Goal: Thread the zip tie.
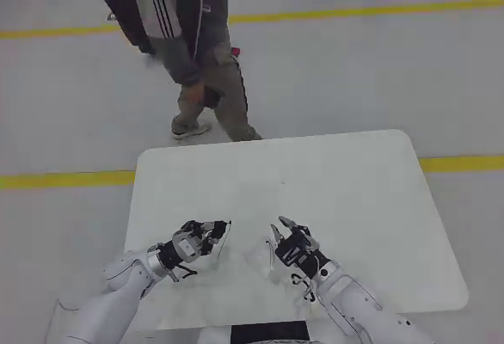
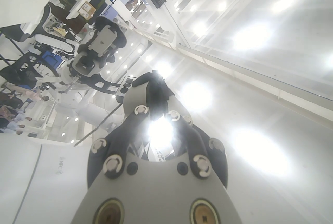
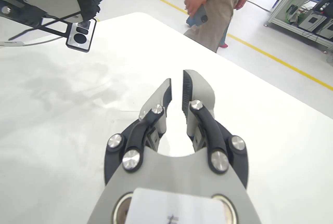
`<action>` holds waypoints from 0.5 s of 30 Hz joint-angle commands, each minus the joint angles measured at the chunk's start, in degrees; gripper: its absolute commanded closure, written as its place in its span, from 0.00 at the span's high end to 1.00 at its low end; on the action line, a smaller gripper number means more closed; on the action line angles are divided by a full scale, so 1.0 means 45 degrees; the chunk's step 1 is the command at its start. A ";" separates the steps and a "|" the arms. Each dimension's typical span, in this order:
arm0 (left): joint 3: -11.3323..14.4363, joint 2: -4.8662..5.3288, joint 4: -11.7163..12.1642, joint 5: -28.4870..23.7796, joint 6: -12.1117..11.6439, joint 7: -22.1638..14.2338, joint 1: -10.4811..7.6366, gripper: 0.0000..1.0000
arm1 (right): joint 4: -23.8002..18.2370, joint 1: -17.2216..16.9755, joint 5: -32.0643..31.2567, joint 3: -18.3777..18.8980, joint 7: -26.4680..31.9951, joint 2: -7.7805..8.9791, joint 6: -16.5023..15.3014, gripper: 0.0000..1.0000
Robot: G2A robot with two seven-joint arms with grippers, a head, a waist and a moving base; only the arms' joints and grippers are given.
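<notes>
Two tools hang over the near part of the table (image 1: 364,172) in the top view. The left tool (image 1: 220,228) and the right tool (image 1: 279,227) are near each other but apart, both close to the near edge. A broad stretch of white top runs from their tips to the far edge and out to both rounded far corners. Grey floor with a yellow line (image 1: 54,181) lies past the edges.

From the left wrist, the left tool (image 2: 154,78) points up toward bright ceiling lights with its fingertips pressed together. The zip tie is pinched there. The right arm stands farther off to one side.

From the right wrist, the right tool (image 3: 177,76) hangs above the table (image 3: 260,118). Its ribbed pads (image 3: 186,90) stand a narrow gap apart, with white top showing through the gap. The left tool (image 3: 92,5) hangs above the table off to the side, well apart from the right one. The table's far edge crosses ahead, with floor beyond it. The zip tie hangs from the left tool's fingertips.
</notes>
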 commanded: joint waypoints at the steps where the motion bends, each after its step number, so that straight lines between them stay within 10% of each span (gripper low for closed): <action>1: 0.0000 0.0000 0.0000 0.0000 0.0000 0.0000 0.0000 0.00 | 0.0000 0.0000 -0.0001 0.0000 0.0002 0.0000 -0.0001 1.00; 15: 0.0135 -0.0018 -0.0210 -0.0043 0.0008 -0.0272 -0.0161 0.00 | -0.0103 -0.0328 0.2081 0.1346 -0.1276 0.0047 -0.0461 1.00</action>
